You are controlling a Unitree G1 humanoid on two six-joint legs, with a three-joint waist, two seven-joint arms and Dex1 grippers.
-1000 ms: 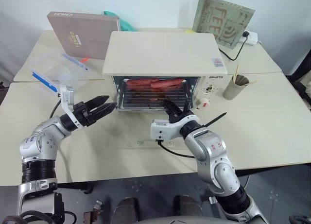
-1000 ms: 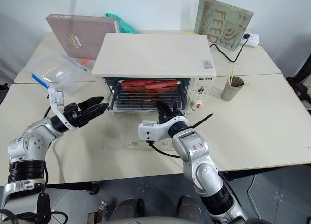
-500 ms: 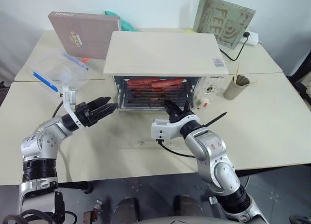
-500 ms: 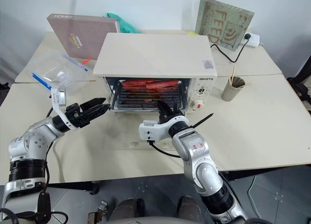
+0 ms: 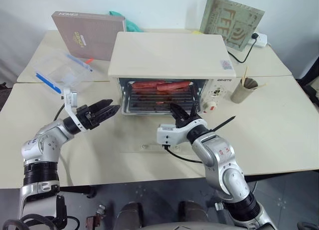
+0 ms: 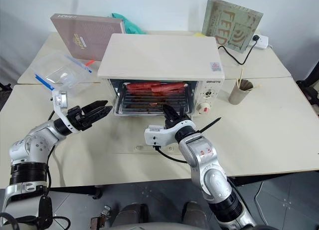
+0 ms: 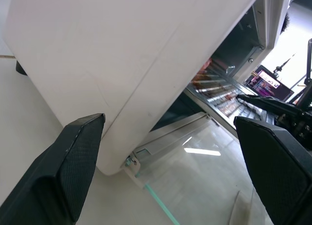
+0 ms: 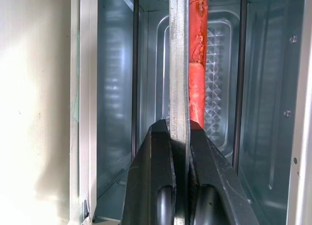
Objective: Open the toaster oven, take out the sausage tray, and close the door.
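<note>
The cream-white toaster oven (image 5: 169, 53) stands mid-table. Its glass door (image 5: 142, 135) lies folded down flat on the table in front of it. Inside, the silver sausage tray (image 5: 157, 99) rests on the rack with red sausages (image 5: 159, 85) on it. My right gripper (image 5: 180, 112) reaches into the oven mouth and is shut on the tray's front rim (image 8: 179, 64), with a sausage (image 8: 197, 49) just beyond. Beside the oven's left front corner, my left gripper (image 5: 110, 110) hovers open and empty, its fingers (image 7: 73, 166) wide apart, touching nothing.
A brown flat box (image 5: 89, 34) and a clear blue-edged container (image 5: 60, 73) sit at the back left. A green board (image 5: 232, 21) and a power strip (image 5: 259, 38) are at the back right. A paper cup with sticks (image 5: 242, 89) stands right of the oven.
The view has shifted slightly. Both grippers, the tray and the door stand as before.
</note>
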